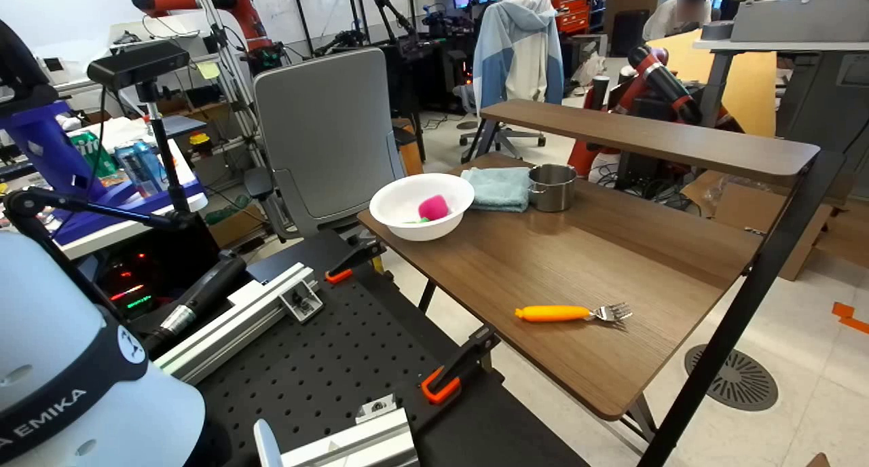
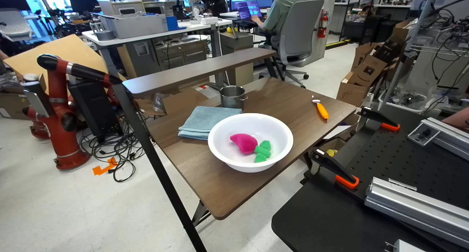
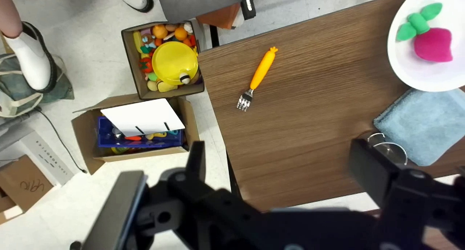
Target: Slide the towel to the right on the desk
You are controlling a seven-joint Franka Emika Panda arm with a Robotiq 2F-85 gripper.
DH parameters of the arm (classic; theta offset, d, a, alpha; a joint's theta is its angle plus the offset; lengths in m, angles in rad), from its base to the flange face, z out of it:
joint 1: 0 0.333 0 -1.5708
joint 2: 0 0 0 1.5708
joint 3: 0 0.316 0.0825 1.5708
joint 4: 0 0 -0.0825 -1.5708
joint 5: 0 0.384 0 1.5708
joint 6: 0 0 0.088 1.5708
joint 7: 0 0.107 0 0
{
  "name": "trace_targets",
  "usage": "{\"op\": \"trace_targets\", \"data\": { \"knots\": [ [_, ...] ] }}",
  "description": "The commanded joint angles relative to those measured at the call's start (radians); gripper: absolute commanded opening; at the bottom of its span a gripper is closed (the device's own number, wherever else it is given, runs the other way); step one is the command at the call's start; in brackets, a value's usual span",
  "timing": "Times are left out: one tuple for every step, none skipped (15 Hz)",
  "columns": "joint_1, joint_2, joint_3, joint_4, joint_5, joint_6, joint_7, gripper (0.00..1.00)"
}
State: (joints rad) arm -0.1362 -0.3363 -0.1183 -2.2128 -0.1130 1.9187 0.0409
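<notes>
Brown desk [image 1: 570, 263] bears 1 folded grey-blue towel [image 2: 207, 120].

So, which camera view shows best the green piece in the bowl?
The wrist view: from above, the green piece looks largest and clearest. Both exterior views show it smaller; in an exterior view, only a sliver.

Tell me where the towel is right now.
In an exterior view, the folded towel lies on the desk, between the white bowl on its left and the metal cup on its right.
</notes>
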Motion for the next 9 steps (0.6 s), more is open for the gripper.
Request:
{"op": "trace_targets", "data": {
  "knots": [
    [0.025, 0.083, 0.038, 0.046, 0.029, 0.052, 0.082, 1.0],
    [0.036, 0.11, 0.052, 0.056, 0.035, 0.073, 0.104, 1.0],
    [0.049, 0.14, 0.066, 0.07, 0.046, 0.089, 0.128, 1.0],
    [0.06, 0.169, 0.081, 0.081, 0.047, 0.11, 0.152, 1.0],
    [0.073, 0.198, 0.095, 0.095, 0.049, 0.128, 0.171, 1.0],
    [0.085, 0.227, 0.108, 0.11, 0.049, 0.146, 0.188, 1.0],
    [0.097, 0.267, 0.122, 0.129, 0.04, 0.169, 0.215, 1.0],
    [0.11, 0.291, 0.134, 0.148, 0.032, 0.173, 0.242, 1.0],
    [0.122, 0.334, 0.144, 0.173, 0.027, 0.196, 0.266, 1.0]
  ]
}}
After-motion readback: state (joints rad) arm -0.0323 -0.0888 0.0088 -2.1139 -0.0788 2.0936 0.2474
